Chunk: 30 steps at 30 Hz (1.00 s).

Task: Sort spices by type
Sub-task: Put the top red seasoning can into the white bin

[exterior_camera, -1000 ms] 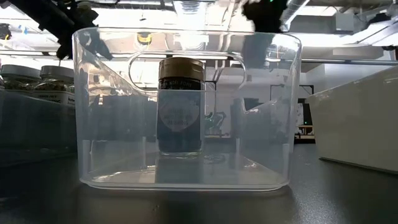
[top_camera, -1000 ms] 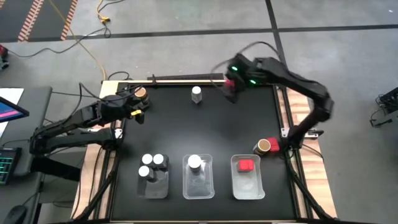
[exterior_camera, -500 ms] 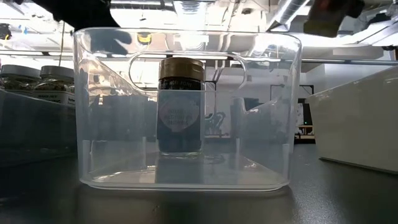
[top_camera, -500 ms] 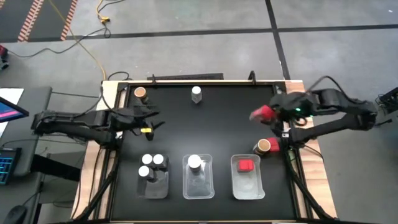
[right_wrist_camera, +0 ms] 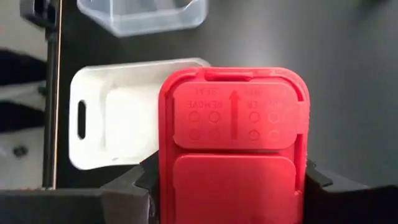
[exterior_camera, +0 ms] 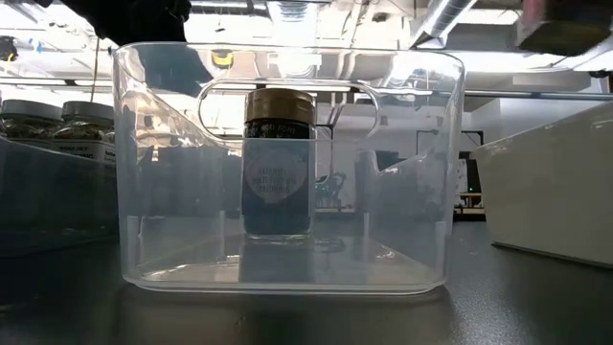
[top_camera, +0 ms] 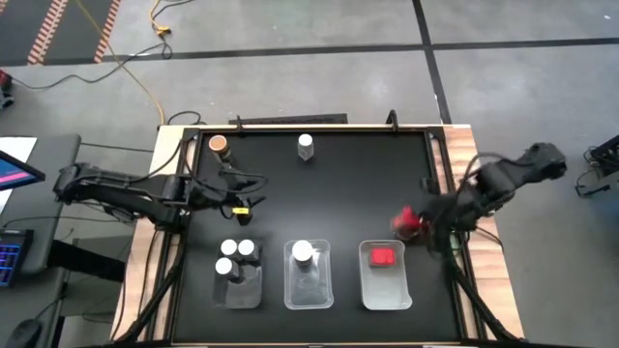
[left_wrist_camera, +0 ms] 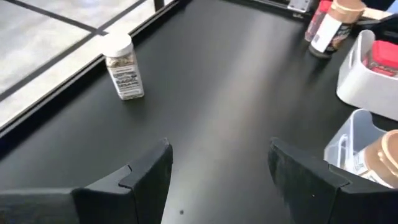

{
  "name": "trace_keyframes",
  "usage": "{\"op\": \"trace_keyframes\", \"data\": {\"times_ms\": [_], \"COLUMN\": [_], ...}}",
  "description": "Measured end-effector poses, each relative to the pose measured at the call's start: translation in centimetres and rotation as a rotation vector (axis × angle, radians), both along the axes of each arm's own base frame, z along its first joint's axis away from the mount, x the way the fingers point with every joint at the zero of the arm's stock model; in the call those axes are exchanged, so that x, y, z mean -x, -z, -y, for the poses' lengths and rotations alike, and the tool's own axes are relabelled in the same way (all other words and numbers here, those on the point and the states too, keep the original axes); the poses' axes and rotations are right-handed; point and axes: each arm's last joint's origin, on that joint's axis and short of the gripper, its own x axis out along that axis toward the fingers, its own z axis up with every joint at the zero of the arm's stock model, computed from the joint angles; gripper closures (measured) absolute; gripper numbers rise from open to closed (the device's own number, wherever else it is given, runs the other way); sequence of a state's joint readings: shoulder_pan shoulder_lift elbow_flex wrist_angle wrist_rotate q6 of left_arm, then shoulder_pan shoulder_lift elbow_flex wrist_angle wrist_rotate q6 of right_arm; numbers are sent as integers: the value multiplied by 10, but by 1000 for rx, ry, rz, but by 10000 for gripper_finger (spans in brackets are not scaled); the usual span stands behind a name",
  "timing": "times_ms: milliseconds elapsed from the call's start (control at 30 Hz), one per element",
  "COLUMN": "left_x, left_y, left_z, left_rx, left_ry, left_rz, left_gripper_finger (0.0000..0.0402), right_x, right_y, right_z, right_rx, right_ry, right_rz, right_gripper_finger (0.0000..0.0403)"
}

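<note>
My right gripper (top_camera: 414, 224) hangs over the table's right side, just beyond the right tray (top_camera: 385, 282), shut on a red-capped spice jar (right_wrist_camera: 233, 143). That tray holds another red-capped jar (top_camera: 383, 256). The left tray (top_camera: 239, 287) holds three white-capped jars. The middle tray (exterior_camera: 144, 172) holds one tan-lidded jar (exterior_camera: 279, 163). A white-capped jar (top_camera: 306, 146) and a tan-lidded jar (top_camera: 219, 144) stand on their bases on the table near its far edge. My left gripper (top_camera: 242, 196) hovers open over the table's left half, nothing between its fingers. My right gripper pinches the red-capped jar between its two fingers (right_wrist_camera: 144, 180), one on either side, just under the square cap (right_wrist_camera: 180, 186). The cap faces the wrist camera and hides the jar's body. The gripper slants downward, and the jar is lifted clear of the table.
A tan-lidded jar (left_wrist_camera: 344, 17) and a red-capped one (left_wrist_camera: 318, 28) stand at the table's right edge, close under my right gripper. The table has raised wooden side rails (top_camera: 455, 145). The black middle of the table (top_camera: 338, 193) lies bare between the arms.
My right gripper has carried the red-capped jar from the table's far edge toward the right and near side, down to beside the right tray, rolling as it went. My left gripper has drawn away from the far-left tan-lidded jar toward the near edge and middle, staying open.
</note>
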State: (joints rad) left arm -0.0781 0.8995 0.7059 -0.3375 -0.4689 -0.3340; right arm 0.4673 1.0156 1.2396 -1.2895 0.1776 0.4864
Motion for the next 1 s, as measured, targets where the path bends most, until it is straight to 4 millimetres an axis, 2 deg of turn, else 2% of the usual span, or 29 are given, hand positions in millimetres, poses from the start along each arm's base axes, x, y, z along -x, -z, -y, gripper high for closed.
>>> {"op": "trace_keyframes", "data": {"times_ms": [267, 500, 733, 1000], "left_x": [1, 2, 2, 2], "left_y": [-1, 0, 0, 0], "left_z": [8, 7, 7, 7], "left_rx": [-30, -64, -73, -72], "left_ry": [58, 77, 82, 82], "left_rz": [-11, -35, -38, -36], "left_gripper_finger": [150, 150, 150, 150], "right_x": [-15, -35, -55, -61], "right_y": [30, 63, 91, 118], "right_z": [-64, -114, -139, -145], "right_rx": [3, 32, 33, 31], "right_ry": [-8, 19, 23, 38], "right_rz": [-143, -102, -120, -129], "right_gripper_finger": [179, 175, 177, 178]}}
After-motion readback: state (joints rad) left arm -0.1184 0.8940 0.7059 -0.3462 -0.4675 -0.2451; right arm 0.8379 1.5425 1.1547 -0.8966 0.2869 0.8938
